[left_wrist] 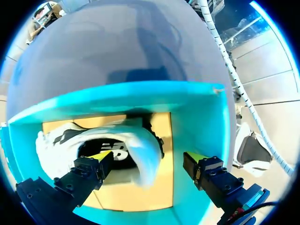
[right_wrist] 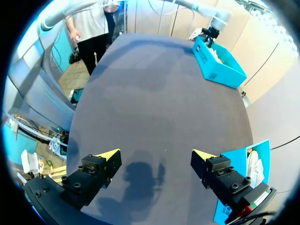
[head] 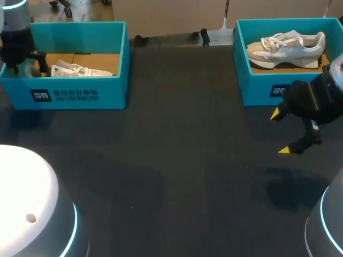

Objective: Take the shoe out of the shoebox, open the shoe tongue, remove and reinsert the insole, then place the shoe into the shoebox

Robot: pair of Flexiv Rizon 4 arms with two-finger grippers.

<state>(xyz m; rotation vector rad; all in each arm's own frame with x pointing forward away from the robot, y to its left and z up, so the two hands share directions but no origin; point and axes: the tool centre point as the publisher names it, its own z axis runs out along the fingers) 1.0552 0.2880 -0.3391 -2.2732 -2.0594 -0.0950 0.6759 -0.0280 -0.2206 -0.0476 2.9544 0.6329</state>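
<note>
My L claw [left_wrist: 147, 158] sits wide open down in the L shoebox [head: 115, 85], over the white shoe [head: 80, 70] lying in it, not gripping it, while my R claw [head: 281, 132] hangs wide & empty above the worktop [head: 177, 160] just in front of the R shoebox [head: 257, 88], w/ a 2nd shoe [head: 284, 45] inside.

White shoe [head: 80, 70] in left teal shoebox [head: 80, 95], pale sneaker [head: 286, 45] in right shoebox [head: 257, 88]
</note>
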